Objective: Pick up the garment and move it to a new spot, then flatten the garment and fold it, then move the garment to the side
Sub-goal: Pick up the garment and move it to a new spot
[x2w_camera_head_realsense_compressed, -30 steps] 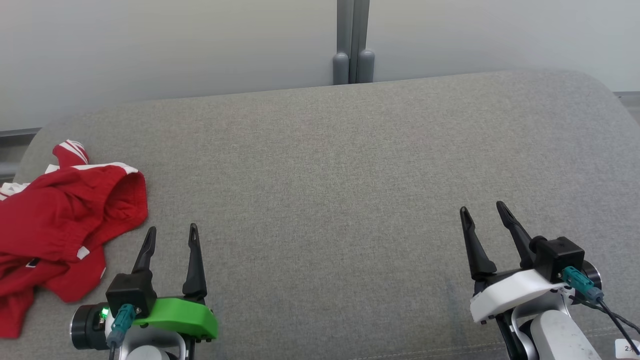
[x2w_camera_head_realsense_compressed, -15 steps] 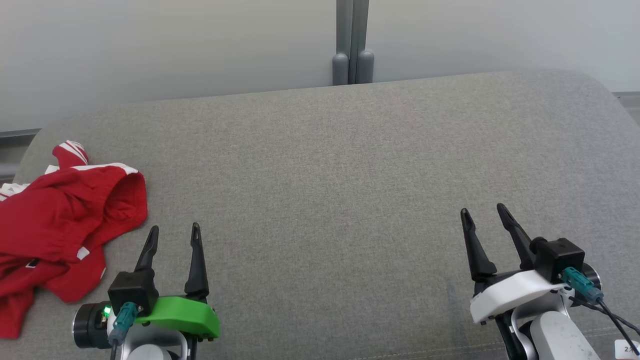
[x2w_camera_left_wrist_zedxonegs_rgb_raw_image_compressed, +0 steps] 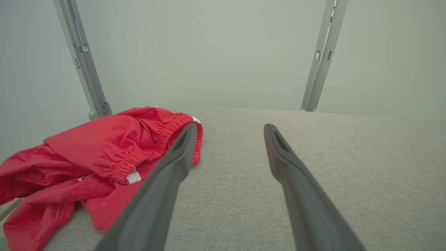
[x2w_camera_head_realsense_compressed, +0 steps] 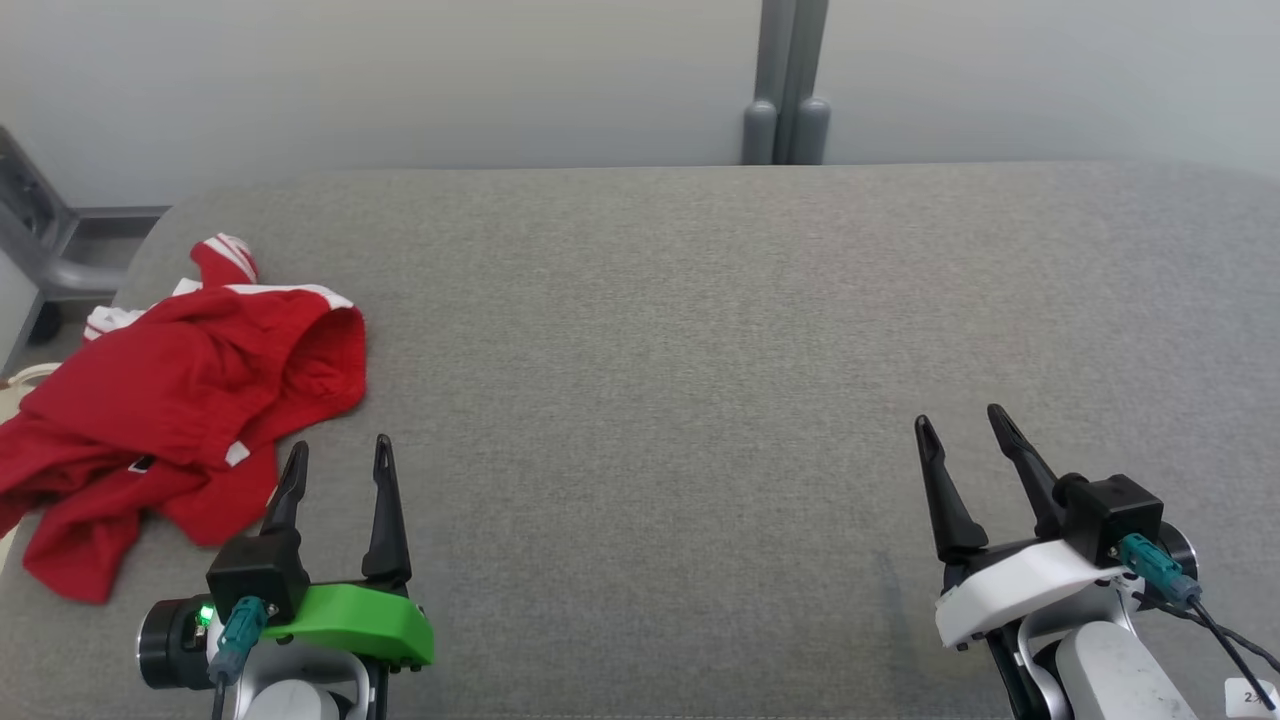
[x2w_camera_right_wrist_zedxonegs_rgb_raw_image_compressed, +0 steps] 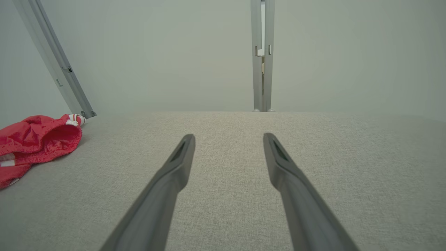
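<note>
Head swung left. Garment (x2w_camera_head_realsense_compressed: 190, 400) heaped at bench (x2w_camera_head_realsense_compressed: 700, 350) left; my left end effector (x2w_camera_head_realsense_compressed: 340, 446), right end effector (x2w_camera_head_realsense_compressed: 958, 416) spread, empty.

Garment (x2w_camera_head_realsense_compressed: 170, 400) at left end of cushion (x2w_camera_head_realsense_compressed: 700, 330), left gripper (x2w_camera_head_realsense_compressed: 340, 445) just beside it, right gripper (x2w_camera_head_realsense_compressed: 958, 416) well apart

A grey, fabric-covered worktop (x2w_camera_head_realsense_compressed: 700, 350) with rounded corners spans the head view from edge to edge. Pale wall panels (x2w_camera_head_realsense_compressed: 450, 80) stand behind it, meeting at a pair of grey metal posts (x2w_camera_head_realsense_compressed: 785, 90) at upper centre. A grey metal frame (x2w_camera_head_realsense_compressed: 40, 240) juts in at the upper left edge, beside the worktop's corner.
</note>
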{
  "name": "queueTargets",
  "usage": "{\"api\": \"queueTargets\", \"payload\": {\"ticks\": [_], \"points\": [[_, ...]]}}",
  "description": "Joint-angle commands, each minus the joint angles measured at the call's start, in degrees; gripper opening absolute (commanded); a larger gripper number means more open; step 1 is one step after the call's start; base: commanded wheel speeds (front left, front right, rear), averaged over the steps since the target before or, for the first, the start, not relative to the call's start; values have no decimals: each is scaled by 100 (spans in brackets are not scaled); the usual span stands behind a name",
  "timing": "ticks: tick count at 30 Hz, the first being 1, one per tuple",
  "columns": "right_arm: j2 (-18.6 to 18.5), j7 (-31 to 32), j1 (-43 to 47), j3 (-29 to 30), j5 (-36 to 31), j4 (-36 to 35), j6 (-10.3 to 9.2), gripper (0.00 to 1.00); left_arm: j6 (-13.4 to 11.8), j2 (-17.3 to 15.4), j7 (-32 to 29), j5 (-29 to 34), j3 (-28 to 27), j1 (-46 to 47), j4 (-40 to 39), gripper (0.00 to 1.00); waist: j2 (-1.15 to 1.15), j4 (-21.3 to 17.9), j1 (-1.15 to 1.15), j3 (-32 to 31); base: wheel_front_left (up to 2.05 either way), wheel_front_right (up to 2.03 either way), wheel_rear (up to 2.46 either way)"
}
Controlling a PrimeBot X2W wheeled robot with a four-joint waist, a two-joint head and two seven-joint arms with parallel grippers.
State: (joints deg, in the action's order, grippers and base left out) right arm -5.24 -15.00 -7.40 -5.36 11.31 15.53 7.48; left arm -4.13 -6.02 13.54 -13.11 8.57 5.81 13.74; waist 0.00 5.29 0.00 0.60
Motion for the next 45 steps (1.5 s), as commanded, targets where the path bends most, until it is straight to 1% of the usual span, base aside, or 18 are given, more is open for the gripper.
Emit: {"api": "queueTargets", "payload": {"ticks": [1,4,5,10,14,19,27,31,32,35,37,40,43,44,45], "points": [[-29,-24,-45,-12,-37,-23,2,100,-28,-7,29,-35,-15,91,5,100,0,358,0,67,0,0,0],[-44,-20,-61,-118,-30,-15,1,100,-53,-5,61,-53,-35,84,9,100,0,659,0,96,0,0,0],[-47,-8,-77,-195,-31,-25,1,100,-79,0,65,-78,-51,71,9,100,0,856,0,119,0,0,0],[-51,27,-126,-344,12,-55,1,100,-128,6,103,-142,-117,25,7,100,0,1272,0,186,0,0,0],[-63,36,-150,-441,19,-64,1,100,-153,3,123,-171,-165,10,6,100,0,1481,0,234,0,0,0],[-69,48,-184,-500,20,-67,1,100,-160,12,137,-190,-175,-5,19,100,0,1584,0,252,0,0,0],[-126,56,-244,-559,63,-44,1,100,-143,15,161,-194,-150,83,22,100,0,1568,0,294,0,0,0],[-158,65,-269,-556,86,-63,1,100,39,-29,-8,-234,-10,286,25,100,0,1517,0,369,0,0,0],[-158,65,-269,-556,86,-63,1,100,39,-29,-8,-234,-10,286,25,100,0,1517,0,369,0,0,0],[-179,76,-332,-580,83,-99,1,100,200,-107,-284,-263,98,589,7,100,0,1445,0,463,0,0,0],[-195,90,-371,-586,78,-125,1,100,305,-171,-574,-207,201,917,-9,100,0,1381,0,543,0,0,0],[-221,121,-440,-609,63,-181,1,100,545,-292,-1074,-187,372,1551,16,100,0,1242,0,708,0,0,0],[-242,142,-569,-650,38,-250,1,100,760,-381,-1589,-265,467,2252,186,100,0,1026,0,941,0,0,0],[-250,152,-658,-695,29,-289,1,100,868,-457,-1886,-313,509,2720,411,100,0,852,0,1120,0,0,0],[-261,147,-704,-707,31,-298,1,100,909,-489,-2022,-339,521,2953,559,100,0,769,0,1207,0,0,0]]}}
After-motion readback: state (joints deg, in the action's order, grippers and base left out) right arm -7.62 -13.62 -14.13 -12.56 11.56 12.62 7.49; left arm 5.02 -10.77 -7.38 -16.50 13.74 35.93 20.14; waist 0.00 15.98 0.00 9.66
